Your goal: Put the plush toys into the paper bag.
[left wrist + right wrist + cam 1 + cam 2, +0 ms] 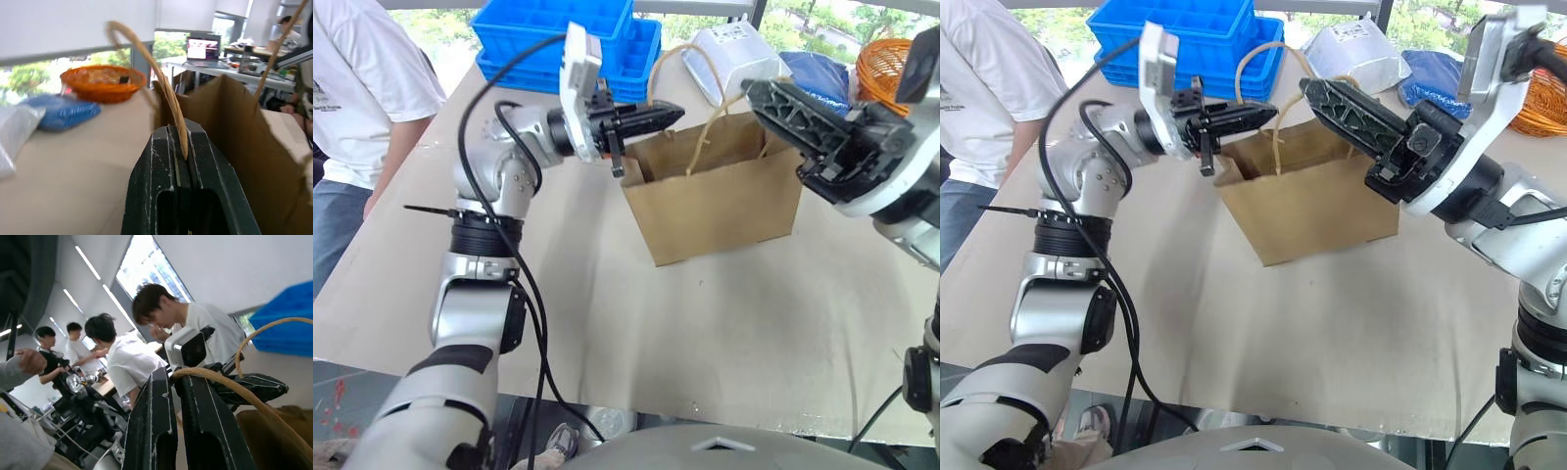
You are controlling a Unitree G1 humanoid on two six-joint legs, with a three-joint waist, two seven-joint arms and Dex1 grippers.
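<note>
left gripper (671, 118) is clamped tight on one cord handle (146, 63), right gripper (1317, 93) pinching the other (234, 387); the paper bag (720, 201) stands mid-table, light, crumply, best carried by those loops.

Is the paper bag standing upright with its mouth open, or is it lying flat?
Upright and open: the paper bag stands on the table, its mouth spread, each gripper pinching one handle.

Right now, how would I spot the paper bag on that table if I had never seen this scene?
Start at the long beige table and look toward its far half, in front of the stacked blue trays. The paper bag stands upright there, mouth open, with the left gripper and right gripper each shut on one cord handle. It is plain brown, unlike the white pouch, blue packet and orange basket behind it.
</note>
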